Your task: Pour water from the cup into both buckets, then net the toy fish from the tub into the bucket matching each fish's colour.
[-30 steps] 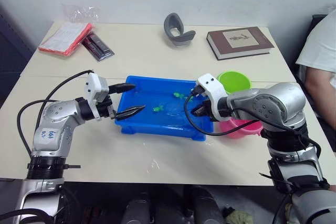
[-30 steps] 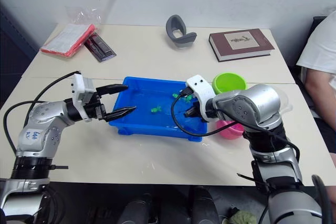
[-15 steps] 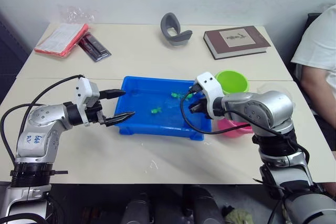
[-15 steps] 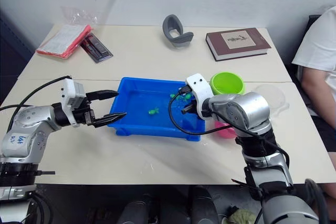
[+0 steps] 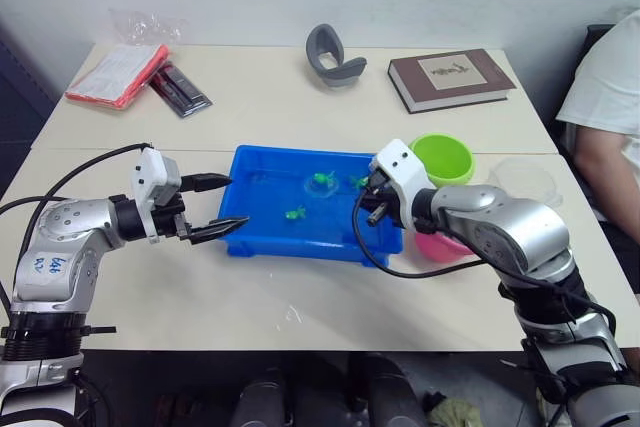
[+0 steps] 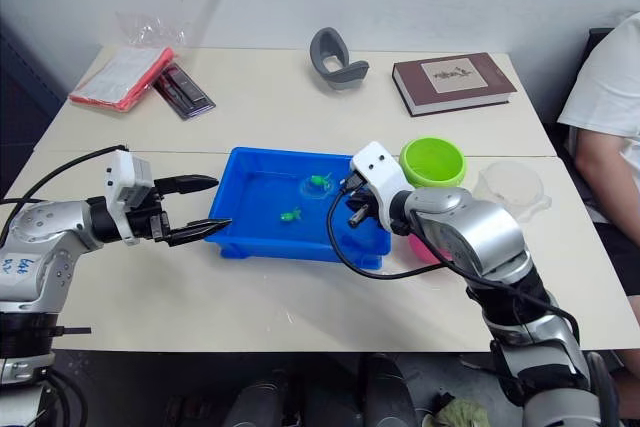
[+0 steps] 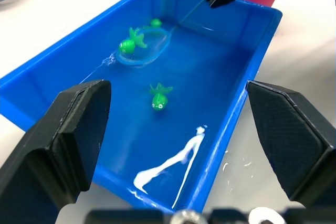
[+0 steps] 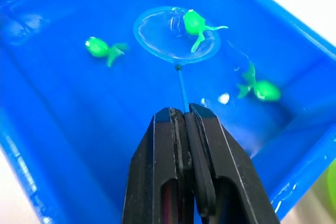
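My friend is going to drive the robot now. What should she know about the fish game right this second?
Right gripper: shut on the net handle, hoop in the tub with one green fish on its mesh.
Left gripper: open, holding nothing, just off the tub's left end.
Two more green fish sit loose in the tub.
Green bucket and pink bucket stand at the tub's right end; the clear cup is further right, upright on the table.
Left to do: lift the netted fish into the green bucket, then net the other two.

the left gripper (image 5: 215,206) hangs with fingers spread wide, arm bent, while the right gripper (image 8: 185,116) has its fingers pinched together, forearm reaching inward.
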{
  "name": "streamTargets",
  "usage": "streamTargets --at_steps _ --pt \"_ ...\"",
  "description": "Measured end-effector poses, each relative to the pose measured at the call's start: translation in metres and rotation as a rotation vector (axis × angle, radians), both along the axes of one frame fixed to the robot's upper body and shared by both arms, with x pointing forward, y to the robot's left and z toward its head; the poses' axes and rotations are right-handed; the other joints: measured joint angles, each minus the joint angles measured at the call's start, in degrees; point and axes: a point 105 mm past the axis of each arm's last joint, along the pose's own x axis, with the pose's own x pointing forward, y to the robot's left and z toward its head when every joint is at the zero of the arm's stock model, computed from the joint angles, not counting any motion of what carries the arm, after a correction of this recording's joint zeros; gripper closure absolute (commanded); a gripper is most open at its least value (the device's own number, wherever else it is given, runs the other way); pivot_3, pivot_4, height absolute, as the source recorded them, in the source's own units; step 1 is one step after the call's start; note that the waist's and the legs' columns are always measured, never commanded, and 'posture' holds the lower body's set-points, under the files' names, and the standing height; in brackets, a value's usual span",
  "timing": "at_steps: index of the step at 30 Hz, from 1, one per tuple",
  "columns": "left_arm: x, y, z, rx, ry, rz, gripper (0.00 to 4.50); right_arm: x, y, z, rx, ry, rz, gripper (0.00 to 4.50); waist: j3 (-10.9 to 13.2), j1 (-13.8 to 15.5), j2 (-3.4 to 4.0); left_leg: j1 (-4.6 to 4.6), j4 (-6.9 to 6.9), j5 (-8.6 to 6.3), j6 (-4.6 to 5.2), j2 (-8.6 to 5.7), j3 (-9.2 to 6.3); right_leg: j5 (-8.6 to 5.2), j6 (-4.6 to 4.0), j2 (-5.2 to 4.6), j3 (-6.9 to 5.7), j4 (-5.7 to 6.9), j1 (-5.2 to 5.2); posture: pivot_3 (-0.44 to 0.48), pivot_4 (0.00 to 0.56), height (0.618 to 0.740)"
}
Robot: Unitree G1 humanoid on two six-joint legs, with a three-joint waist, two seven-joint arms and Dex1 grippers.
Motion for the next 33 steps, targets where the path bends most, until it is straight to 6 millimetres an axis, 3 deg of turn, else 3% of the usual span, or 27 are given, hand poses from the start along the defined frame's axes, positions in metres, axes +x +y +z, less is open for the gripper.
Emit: streamTargets --at_steps 5,16,20,23,27,33 --pt "-0.003 0.003 0.0 0.003 0.014 -0.007 0.09 -0.019 -0.009 -0.005 0.014 -0.016 0.073 4.5 0.0 0.11 0.0 0.0 0.0 0.0 0.0 -0.01 0.0 0.0 0.0 -0.01 0.0 -0.01 0.02 0.0 0.15 0.74" --pt "0.006 -0.014 0.021 -0.05 -0.098 -0.054 0.09 -0.037 -0.049 0.021 0.07 -0.23 0.06 4.5 0.0 0.85 -0.01 0.03 0.01 0.0 0.0 -0.02 0.01 0.0 0.0 0.06 0.0 -0.01 0.04 0.0 0.15 0.74" --pt "0.01 -0.018 0.02 -0.07 -0.087 -0.064 0.09 -0.044 -0.059 0.037 0.109 -0.303 0.054 4.5 0.0 1.2 -0.01 0.08 0.02 0.0 0.0 -0.02 0.07 0.0 0.01 0.1 0.05 0.02 0.04 0.0 0.15 0.74" --pt "0.015 -0.027 0.022 -0.079 -0.077 -0.102 0.09 -0.046 -0.087 0.051 0.118 -0.392 -0.043 4.5 -0.01 1.99 -0.02 0.07 0.05 0.0 0.03 -0.08 0.03 0.01 0.01 0.07 0.01 0.01 0.09 0.0 0.15 0.74" --pt "0.019 -0.035 0.029 -0.085 -0.09 -0.128 0.09 -0.044 -0.13 0.052 0.038 -0.44 -0.181 4.5 -0.01 2.79 -0.03 0.08 0.05 -0.02 0.09 -0.12 0.11 0.04 0.08 0.08 0.09 -0.03 0.1 0.0 0.15 0.74" --pt "0.021 -0.038 0.022 -0.091 -0.065 -0.14 0.09 -0.04 -0.16 0.051 -0.067 -0.484 -0.251 4.5 -0.01 2.57 -0.03 0.21 0.05 -0.01 0.07 -0.07 0.22 0.04 0.08 0.15 0.2 0.03 0.11 0.0 0.15 0.74"
